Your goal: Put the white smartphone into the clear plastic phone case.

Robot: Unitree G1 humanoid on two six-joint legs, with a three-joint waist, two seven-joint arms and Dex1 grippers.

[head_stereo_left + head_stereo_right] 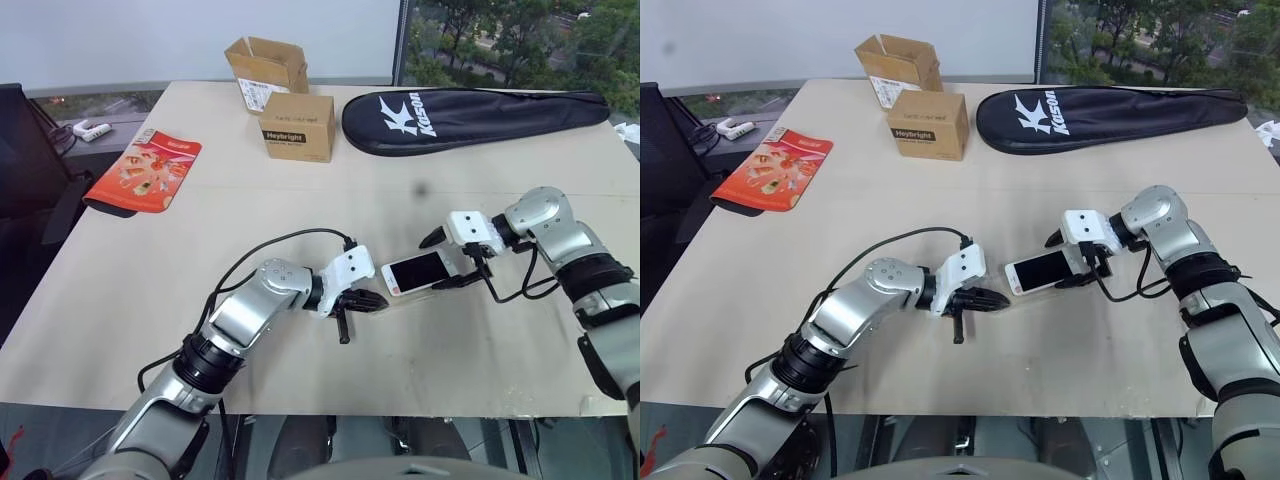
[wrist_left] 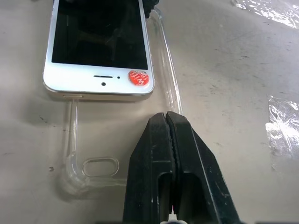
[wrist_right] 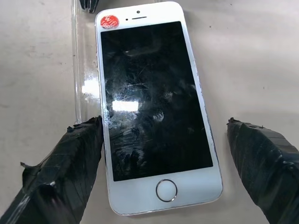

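The white smartphone (image 1: 418,271) lies screen up near the middle of the table, a red sticker at one end (image 2: 138,77). It rests partly over the clear plastic phone case (image 2: 93,169), whose rim and camera cutout show past the phone's end; the case's side (image 3: 84,70) runs beside the phone. My left gripper (image 1: 366,300) is shut, its tips (image 2: 167,119) down on a corner of the case's rim. My right gripper (image 3: 163,126) is open, with one finger (image 3: 79,154) on each side of the phone's home-button end and no visible contact.
Two cardboard boxes (image 1: 297,125) and a black racket bag (image 1: 470,115) lie at the table's far side. A red packet (image 1: 145,170) sits at the far left. Crinkled clear wrap (image 2: 282,126) lies beside the case. The table's front edge (image 1: 300,410) is close.
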